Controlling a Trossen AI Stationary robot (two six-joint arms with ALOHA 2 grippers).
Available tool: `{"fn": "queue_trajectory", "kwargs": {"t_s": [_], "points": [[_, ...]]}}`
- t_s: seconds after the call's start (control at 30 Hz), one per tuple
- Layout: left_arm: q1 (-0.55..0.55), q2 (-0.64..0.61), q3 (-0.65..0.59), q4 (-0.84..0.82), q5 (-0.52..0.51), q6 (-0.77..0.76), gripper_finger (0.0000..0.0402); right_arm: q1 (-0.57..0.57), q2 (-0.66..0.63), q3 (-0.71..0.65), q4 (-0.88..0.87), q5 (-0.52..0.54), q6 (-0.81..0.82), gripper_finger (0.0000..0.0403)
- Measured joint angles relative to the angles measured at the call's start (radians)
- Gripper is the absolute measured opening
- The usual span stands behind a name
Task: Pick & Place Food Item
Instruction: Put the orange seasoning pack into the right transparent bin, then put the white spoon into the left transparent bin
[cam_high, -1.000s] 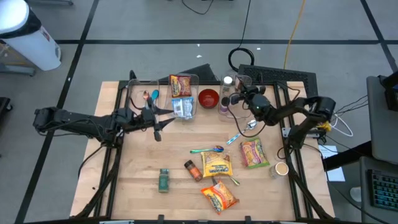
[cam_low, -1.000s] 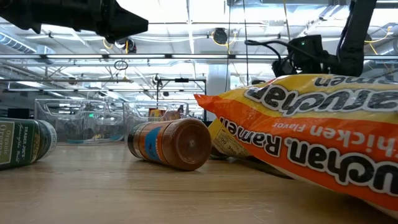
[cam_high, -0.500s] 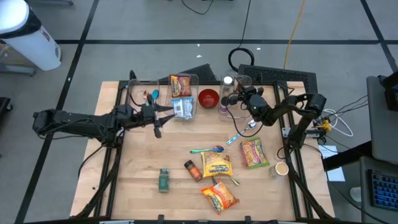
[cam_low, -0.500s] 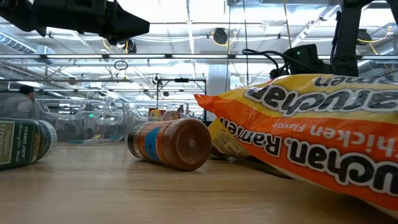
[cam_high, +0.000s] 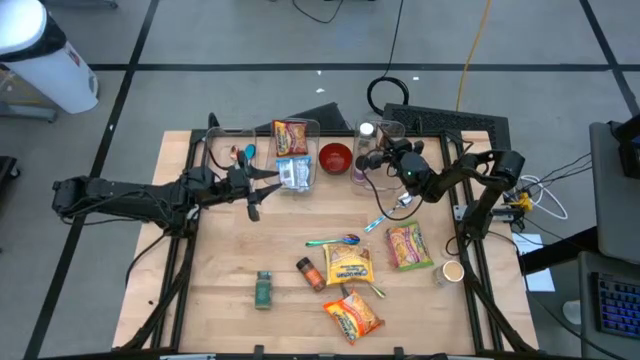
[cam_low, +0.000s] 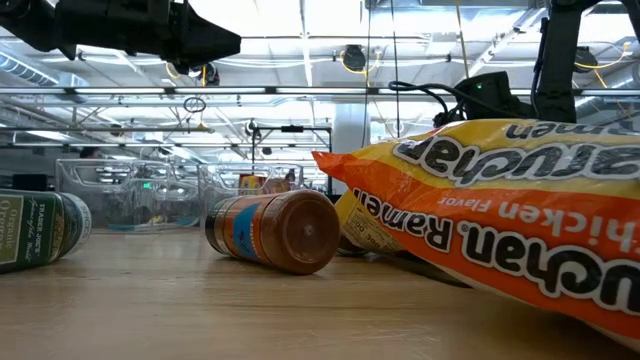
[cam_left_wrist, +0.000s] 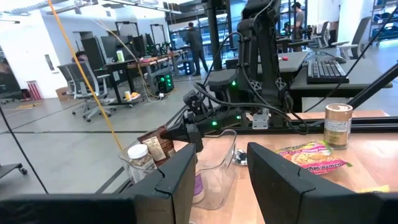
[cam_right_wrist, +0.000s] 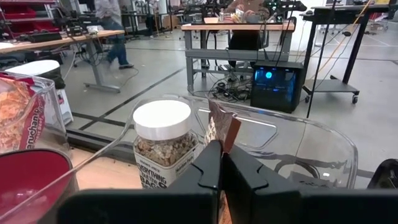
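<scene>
Your right gripper (cam_right_wrist: 221, 163) has its jaws closed on a brown packet (cam_right_wrist: 222, 129) over the clear bin (cam_right_wrist: 311, 146); left gripper (cam_left_wrist: 219, 171) jaws parted, empty.

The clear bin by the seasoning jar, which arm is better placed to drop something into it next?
Right. The right gripper is shut on a brown packet directly over the clear bin, beside the seasoning jar. The left gripper hovers open, empty, across the table.

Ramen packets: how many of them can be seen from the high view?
4. One ramen packet lies in the clear bin at the back, one on the right side, one in the middle, one at the front edge. Others may be hidden.
</scene>
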Motion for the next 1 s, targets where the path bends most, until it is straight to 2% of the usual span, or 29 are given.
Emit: {"fn": "queue_trajectory", "kwargs": {"t_s": [0.13, 0.6, 1.0], "points": [[0.000, 0.000, 0.000, 0.000, 0.000, 0.000, 0.0152, 0.000, 0.000, 0.000, 0.000, 0.000, 0.000, 0.0006], [0.000, 0.000, 0.000, 0.000, 0.000, 0.000, 0.0152, 0.000, -0.002, 0.000, 0.004, 0.002, -0.002, 0.0068], [0.000, 0.000, 0.000, -0.002, 0.000, 0.000, 0.0152, 0.038, -0.076, 0.000, 0.027, 0.003, -0.136, 0.0115]]}}
